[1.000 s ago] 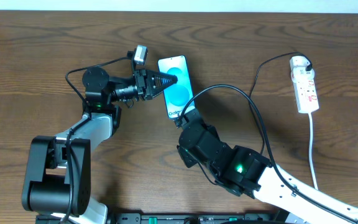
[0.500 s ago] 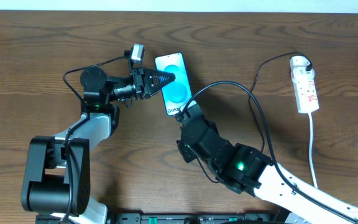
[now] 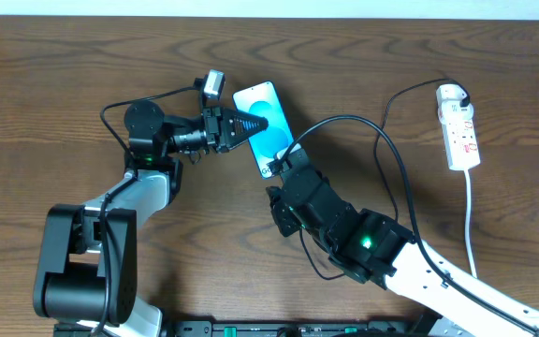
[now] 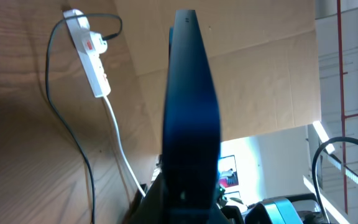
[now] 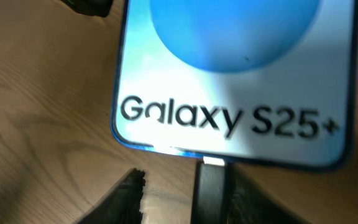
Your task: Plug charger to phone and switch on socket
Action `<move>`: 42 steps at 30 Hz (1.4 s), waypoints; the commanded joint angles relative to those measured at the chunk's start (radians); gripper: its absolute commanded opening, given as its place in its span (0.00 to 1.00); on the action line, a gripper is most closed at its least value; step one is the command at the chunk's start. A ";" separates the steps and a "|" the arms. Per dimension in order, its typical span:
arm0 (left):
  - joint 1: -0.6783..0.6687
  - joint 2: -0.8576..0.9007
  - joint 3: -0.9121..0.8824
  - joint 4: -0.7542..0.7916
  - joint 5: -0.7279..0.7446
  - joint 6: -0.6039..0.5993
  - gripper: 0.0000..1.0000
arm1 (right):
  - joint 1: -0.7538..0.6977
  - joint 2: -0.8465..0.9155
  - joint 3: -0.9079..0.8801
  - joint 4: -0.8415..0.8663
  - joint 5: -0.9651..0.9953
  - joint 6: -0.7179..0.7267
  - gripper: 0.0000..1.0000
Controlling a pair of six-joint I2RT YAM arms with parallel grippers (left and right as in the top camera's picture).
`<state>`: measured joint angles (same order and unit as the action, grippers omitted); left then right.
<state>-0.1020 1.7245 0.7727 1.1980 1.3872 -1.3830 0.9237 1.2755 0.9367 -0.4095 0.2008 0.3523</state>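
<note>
One phone [image 3: 275, 142], one charger [image 3: 344, 119], one socket [image 3: 460, 126], two pincers. Slim, blue-edged, bright blue screen reading "Galaxy S25+"; gripped mid-surface [image 3: 64, 75] by the closed left pincer [image 3: 262, 120]. Plug tip at phone's bottom edge, inside the parted right pincer [image 3: 282, 168]. Socket well right of phone.

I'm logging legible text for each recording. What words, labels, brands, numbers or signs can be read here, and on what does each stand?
"Galaxy S25+": dark print across the lower part of the phone screen, clear in the right wrist view.
In the overhead view the same print is partly covered and too small to read.
On the power strip there are only red marks, too small to read as text.
</note>
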 commanded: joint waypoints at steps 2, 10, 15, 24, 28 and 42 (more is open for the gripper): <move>-0.002 -0.007 0.004 0.011 0.012 0.010 0.07 | -0.008 -0.007 0.017 0.002 0.000 -0.002 0.13; -0.002 -0.007 0.003 0.012 0.040 0.010 0.07 | -0.008 -0.007 0.017 0.034 0.010 -0.007 0.01; -0.009 -0.007 0.003 0.012 0.098 0.010 0.07 | -0.009 -0.008 0.017 0.115 0.010 -0.048 0.01; -0.084 -0.007 0.003 0.011 0.068 0.025 0.07 | -0.008 -0.011 0.017 0.096 0.009 -0.047 0.19; -0.069 -0.007 0.003 0.011 0.006 0.026 0.07 | -0.009 -0.029 0.017 0.066 0.009 -0.047 0.33; -0.068 -0.007 0.003 -0.635 -0.214 0.467 0.07 | -0.053 -0.267 0.017 -0.067 0.011 -0.047 0.83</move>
<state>-0.1669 1.7271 0.7700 0.6239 1.2381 -1.0809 0.8989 1.0584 0.9321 -0.4641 0.1944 0.3058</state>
